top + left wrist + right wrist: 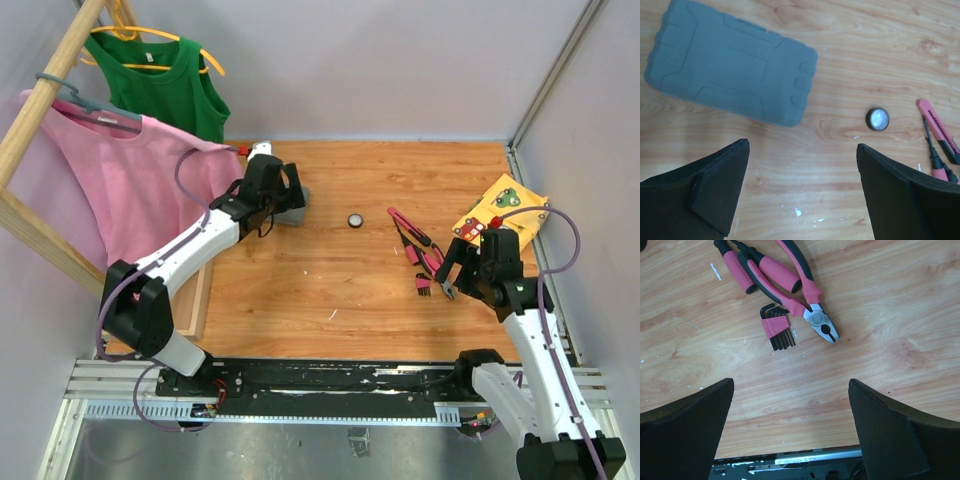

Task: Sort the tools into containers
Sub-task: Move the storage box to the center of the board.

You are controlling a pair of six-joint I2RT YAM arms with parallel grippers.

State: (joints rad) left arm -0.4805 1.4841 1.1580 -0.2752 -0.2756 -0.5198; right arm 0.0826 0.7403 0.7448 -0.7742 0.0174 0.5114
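Left gripper (pixel 802 150): jaws wide apart, holding nothing, near the shut grey case (pixel 730 65).
Right gripper (pixel 790 385): wide apart, holding nothing, near the pliers (pixel 795 290) and hex keys (pixel 777 330).
Risk: if you pry the lid, you may only push the case away (the table (pixel 330 290) looks slick).

left arm (pixel 200 245) hides most of the grey case (pixel 300 212); an edge crops the cutter (pixel 936 122).

I see a wooden counter (pixel 330 285) between pale grey walls (pixel 400 60); upper left, a wooden rail (pixel 50 88) holds hanging clothes (pixel 100 180).
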